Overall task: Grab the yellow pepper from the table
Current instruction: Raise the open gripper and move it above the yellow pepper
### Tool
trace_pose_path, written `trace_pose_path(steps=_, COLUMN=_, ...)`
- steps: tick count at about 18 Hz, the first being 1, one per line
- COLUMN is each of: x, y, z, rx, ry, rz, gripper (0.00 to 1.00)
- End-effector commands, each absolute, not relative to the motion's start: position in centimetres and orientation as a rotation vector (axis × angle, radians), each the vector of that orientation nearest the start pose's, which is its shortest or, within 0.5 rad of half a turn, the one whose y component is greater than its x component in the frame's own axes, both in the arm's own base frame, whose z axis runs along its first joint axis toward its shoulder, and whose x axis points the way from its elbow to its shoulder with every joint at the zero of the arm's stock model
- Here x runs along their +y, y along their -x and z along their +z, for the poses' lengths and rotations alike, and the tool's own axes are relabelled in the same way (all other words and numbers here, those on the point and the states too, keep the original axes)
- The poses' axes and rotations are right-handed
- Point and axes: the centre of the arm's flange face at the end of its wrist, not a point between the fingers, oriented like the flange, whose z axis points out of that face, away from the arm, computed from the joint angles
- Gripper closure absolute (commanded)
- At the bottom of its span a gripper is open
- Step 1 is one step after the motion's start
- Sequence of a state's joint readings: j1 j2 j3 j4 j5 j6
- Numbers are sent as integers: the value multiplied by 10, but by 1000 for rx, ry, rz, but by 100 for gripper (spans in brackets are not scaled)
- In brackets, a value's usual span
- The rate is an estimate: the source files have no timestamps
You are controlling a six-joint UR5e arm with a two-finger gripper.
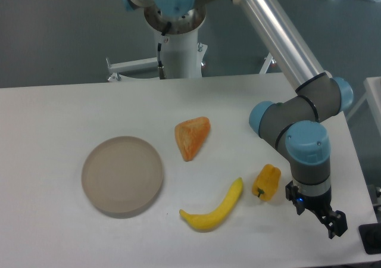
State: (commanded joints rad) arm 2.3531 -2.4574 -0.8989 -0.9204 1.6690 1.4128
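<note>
The yellow pepper (266, 182) is small, yellow-orange and blocky, with a short dark stem. It lies on its side on the white table (47, 119), right of centre near the front. My gripper (318, 212) hangs from the arm's wrist just to the right of the pepper, well above the table. It is a little apart from the pepper and does not touch it. Its black fingers (337, 224) look spread and hold nothing.
A long curved yellow banana (215, 208) lies just left of the pepper. An orange wedge-shaped toy (191, 136) sits at the centre. A round beige plate (122, 175) is at the left. The table's right edge runs close behind the gripper.
</note>
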Motion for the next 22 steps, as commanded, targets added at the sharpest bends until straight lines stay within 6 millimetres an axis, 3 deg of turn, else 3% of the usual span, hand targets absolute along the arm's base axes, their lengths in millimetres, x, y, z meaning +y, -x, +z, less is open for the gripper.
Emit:
trace_pose_path(steps=8, x=682, y=504, z=310, rx=888, ry=2828, rz=658, gripper=0)
trace_pose_path(steps=22, x=639, y=498, z=364, rx=863, ry=2877, rz=568, gripper=0)
